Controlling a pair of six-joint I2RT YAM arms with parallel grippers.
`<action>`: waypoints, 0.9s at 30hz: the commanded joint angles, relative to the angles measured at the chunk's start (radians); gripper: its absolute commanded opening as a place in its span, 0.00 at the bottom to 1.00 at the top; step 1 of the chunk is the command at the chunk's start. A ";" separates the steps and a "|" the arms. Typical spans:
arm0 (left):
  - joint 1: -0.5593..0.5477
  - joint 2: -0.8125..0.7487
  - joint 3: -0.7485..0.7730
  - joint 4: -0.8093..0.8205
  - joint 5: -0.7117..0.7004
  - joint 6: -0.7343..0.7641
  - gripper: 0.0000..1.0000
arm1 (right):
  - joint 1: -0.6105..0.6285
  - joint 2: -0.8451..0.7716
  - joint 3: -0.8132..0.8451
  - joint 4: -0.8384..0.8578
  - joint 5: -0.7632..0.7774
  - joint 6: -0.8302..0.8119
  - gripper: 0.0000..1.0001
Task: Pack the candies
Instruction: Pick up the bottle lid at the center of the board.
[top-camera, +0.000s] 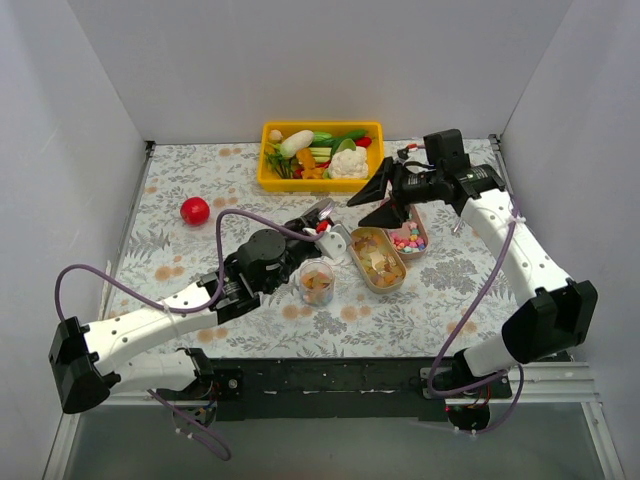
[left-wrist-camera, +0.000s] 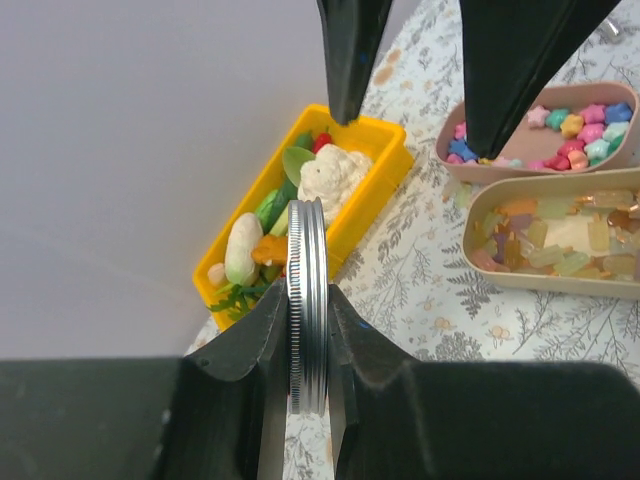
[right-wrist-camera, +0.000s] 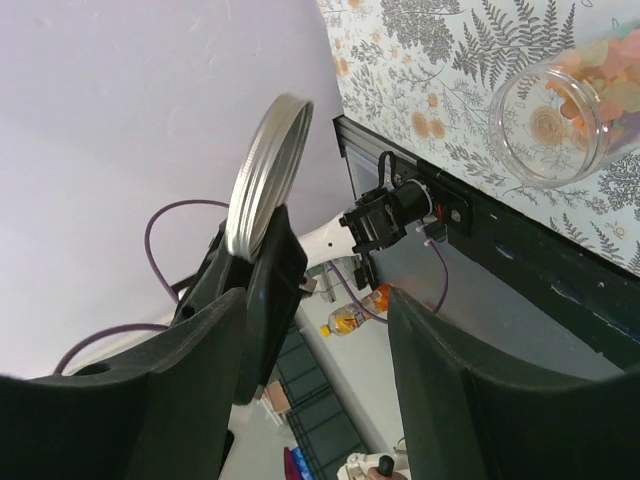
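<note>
1. left hand (top-camera: 318, 218): clamped on a metal lid (left-wrist-camera: 307, 290), held edge-on btwn both fingers, above the worktop (top-camera: 200, 275) near centre.
2. right hand (top-camera: 378, 203): fingers spread wide, nothing in it. It hovers over the far end of two oval trays, just right of the lid.
3. pastel candies (top-camera: 408, 239): star-shaped, pink/blue/green/yellow, in the right tray (top-camera: 427, 240).
4. tan candies (top-camera: 377, 260): in the left tray (top-camera: 353, 250), side by side w/ the other. There are more in an open glass jar (top-camera: 317, 282), upright, just left of that tray and on the near side of the left hand.
5. Far centre: yellow bin (top-camera: 268, 182) w/ toy veg (top-camera: 347, 160).
6. Red ball (top-camera: 195, 210): far left, well apart from the rest.
</note>
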 joint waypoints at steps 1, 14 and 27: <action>-0.013 -0.038 -0.016 0.068 -0.024 0.033 0.00 | 0.004 0.051 0.071 -0.031 -0.006 -0.051 0.64; -0.022 -0.021 -0.018 0.066 0.012 0.010 0.00 | 0.053 0.126 0.143 0.127 -0.009 0.082 0.62; -0.025 -0.030 -0.018 0.077 0.011 0.000 0.00 | 0.113 0.166 0.129 0.150 -0.032 0.098 0.20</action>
